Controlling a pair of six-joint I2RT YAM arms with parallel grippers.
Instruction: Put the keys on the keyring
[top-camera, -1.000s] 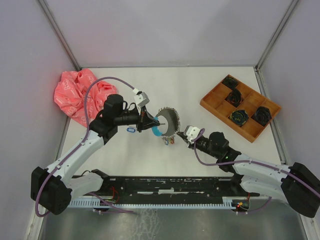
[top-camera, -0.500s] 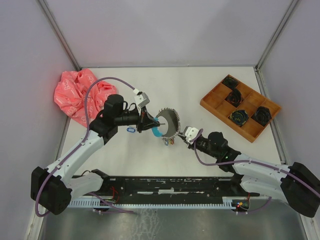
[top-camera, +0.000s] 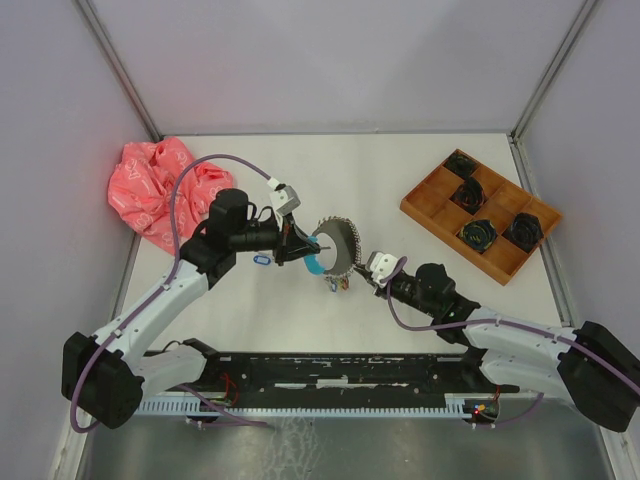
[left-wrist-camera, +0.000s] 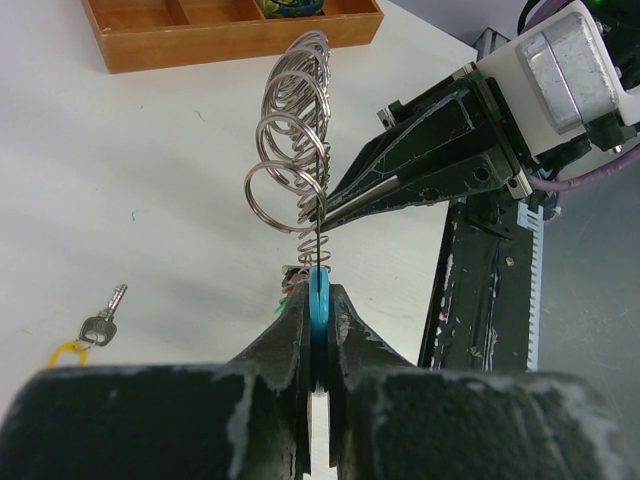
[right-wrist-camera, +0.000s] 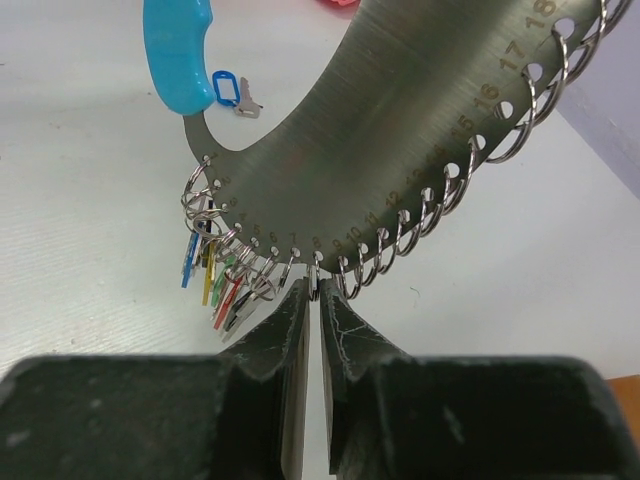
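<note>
A curved steel gauge plate (top-camera: 337, 241) with numbered holes carries several keyrings along its edge. My left gripper (top-camera: 300, 247) is shut on its blue handle (left-wrist-camera: 318, 297), holding the plate edge-on above the table. Several coloured keys (right-wrist-camera: 213, 277) hang from the low-numbered rings. My right gripper (right-wrist-camera: 314, 289) is at the plate's lower edge, jaws pinched on the empty keyring (right-wrist-camera: 314, 281) at hole 8. A loose key with a blue tag (right-wrist-camera: 229, 90) lies on the table below the handle. Another key with a yellow tag (left-wrist-camera: 93, 329) lies on the table in the left wrist view.
A crumpled pink bag (top-camera: 152, 190) lies at the far left. A wooden compartment tray (top-camera: 438, 193) holding dark objects stands at the right. The arms' base rail (top-camera: 330, 370) runs along the near edge.
The right arm has hardly moved. The left gripper and the plate have stayed in place.
</note>
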